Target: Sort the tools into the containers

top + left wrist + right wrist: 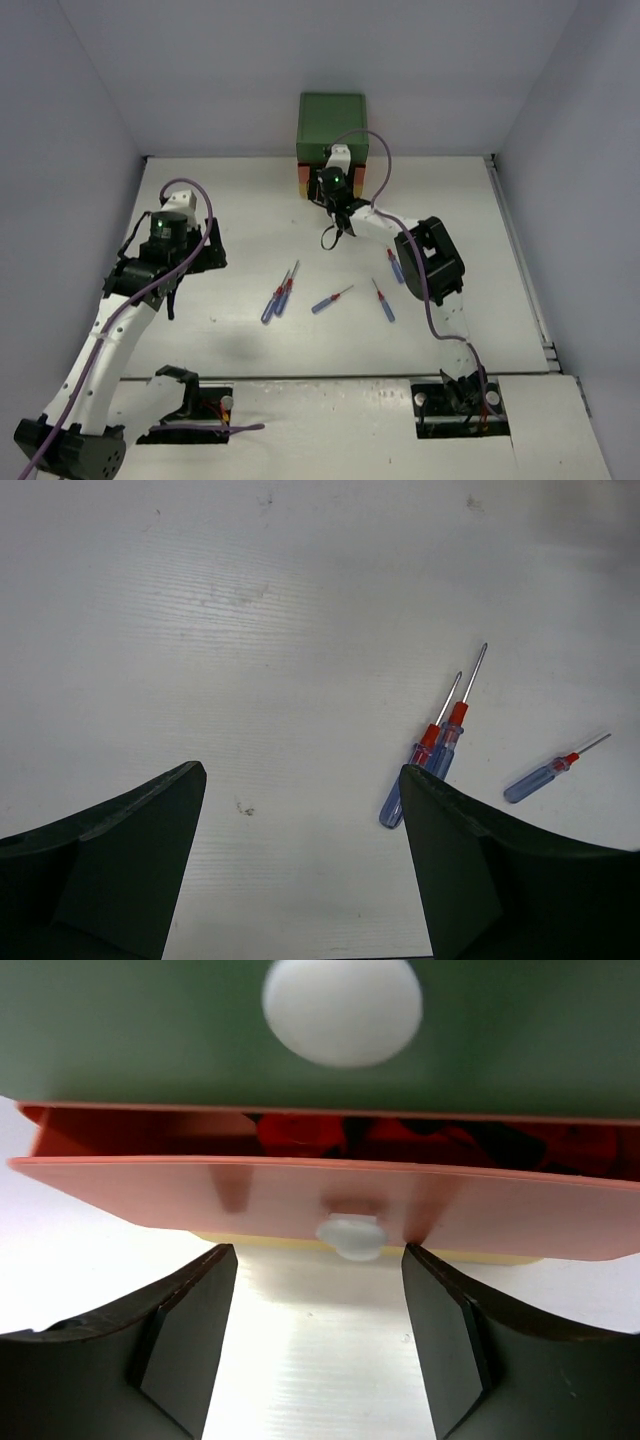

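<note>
The cabinet stands at the back: a green drawer [333, 125] [150, 1030] on top, an orange-red drawer [200, 1200] under it, slid a little out with red-handled tools [400, 1140] inside, and a strip of the yellow drawer [260, 1247] below. My right gripper [330, 192] [318, 1260] is open and empty, its fingertips on either side of the orange-red drawer's white knob [350, 1237], apart from it. Several thin blue-and-red screwdrivers [280, 292] [432, 758] lie mid-table. My left gripper [208, 250] [300, 780] is open and empty above the table, left of them.
More screwdrivers lie singly [332, 298] [383, 300] [395, 265], one of them in the left wrist view [550, 772]. The green drawer's knob [342, 1008] is above my right gripper. Grey walls close the table at the back and both sides.
</note>
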Controlling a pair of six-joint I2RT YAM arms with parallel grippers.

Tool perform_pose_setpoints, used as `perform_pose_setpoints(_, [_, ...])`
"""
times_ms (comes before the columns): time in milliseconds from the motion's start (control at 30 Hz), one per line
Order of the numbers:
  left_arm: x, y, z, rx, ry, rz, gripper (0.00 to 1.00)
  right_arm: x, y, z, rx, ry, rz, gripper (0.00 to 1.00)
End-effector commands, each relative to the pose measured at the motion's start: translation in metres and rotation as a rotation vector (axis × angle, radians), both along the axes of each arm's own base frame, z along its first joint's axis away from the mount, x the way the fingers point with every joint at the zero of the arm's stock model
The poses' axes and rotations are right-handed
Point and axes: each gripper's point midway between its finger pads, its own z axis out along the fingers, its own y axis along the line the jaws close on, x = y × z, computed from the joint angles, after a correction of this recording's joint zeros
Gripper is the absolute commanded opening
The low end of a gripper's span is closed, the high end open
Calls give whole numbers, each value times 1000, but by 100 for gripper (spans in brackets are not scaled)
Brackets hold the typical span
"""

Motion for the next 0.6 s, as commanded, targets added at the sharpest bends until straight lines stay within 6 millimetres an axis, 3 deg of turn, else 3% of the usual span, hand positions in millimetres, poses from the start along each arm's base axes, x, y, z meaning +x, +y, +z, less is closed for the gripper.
perform_pose_setpoints(0, [5, -3, 4, -17, -19, 4, 75, 24, 1, 71, 98, -219, -47, 66])
perform_pose_setpoints(200, [5, -1, -2, -9, -8, 8, 75, 35, -9, 87, 86, -281, -98, 68])
perform_pose_setpoints(367, [6, -1, -5, 1, 1, 7, 75, 43, -14, 84, 80, -288, -134, 70])
perform_pose_setpoints(567, [6, 1, -5, 14, 2, 4, 75, 39, -15, 80, 87, -277, -130, 72])
